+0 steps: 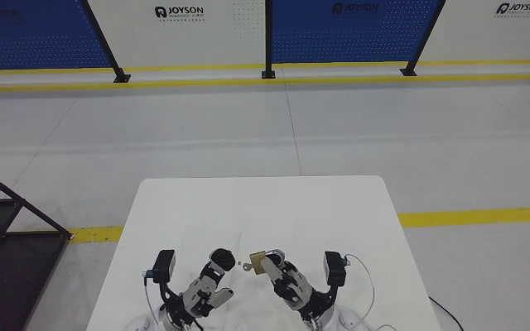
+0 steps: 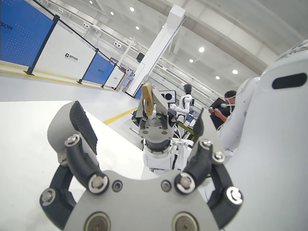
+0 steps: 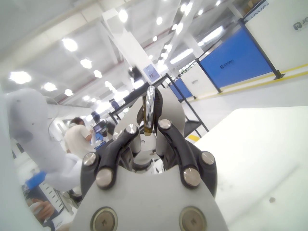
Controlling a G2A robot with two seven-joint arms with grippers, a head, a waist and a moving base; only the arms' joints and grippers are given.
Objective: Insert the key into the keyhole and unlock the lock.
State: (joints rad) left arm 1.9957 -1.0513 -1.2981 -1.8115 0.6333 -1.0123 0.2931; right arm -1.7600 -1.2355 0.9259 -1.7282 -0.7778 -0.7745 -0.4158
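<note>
My right gripper [image 1: 267,266] is shut on a brass padlock [image 1: 258,262] just above the table's near edge. In the right wrist view the lock's silver shackle [image 3: 150,104] stands between my right gripper's [image 3: 152,103] jaws. A small silvery piece, apparently the key [image 1: 246,266], sticks out from the lock toward the left arm. My left gripper [image 1: 225,277] is open and empty a short way to the lock's left. From the left wrist, the padlock [image 2: 147,98] shows beyond the spread black pads [image 2: 83,126] of my left gripper [image 2: 138,118].
The white table [image 1: 265,207] stretches away bare beyond both grippers. A thin white cable [image 1: 364,281] loops beside the right arm. A dark rack [image 1: 25,240] stands off the table's left side.
</note>
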